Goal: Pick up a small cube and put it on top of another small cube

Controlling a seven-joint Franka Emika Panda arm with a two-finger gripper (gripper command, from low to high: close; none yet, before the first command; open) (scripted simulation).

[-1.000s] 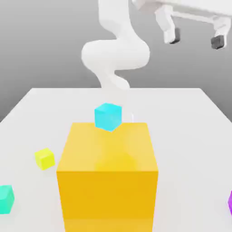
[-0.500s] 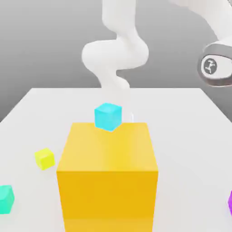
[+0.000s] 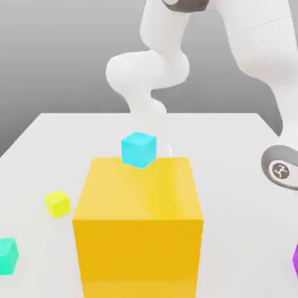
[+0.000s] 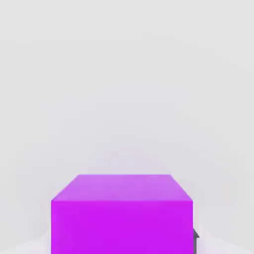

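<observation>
Small cube [image 4: 121, 213] sits on the surface [image 4: 124, 99], directly in front of the end effector, close up; bare surface lies beyond it.

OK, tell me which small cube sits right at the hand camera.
The small glossy purple cube, at the exterior view's right edge; the yellow, cyan and teal cubes lie elsewhere.

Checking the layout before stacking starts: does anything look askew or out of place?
One oddity: the cyan cube sits turned on top of the big orange block, at its back edge. The yellow cube, green cube and purple cube sit flat on the table.
</observation>
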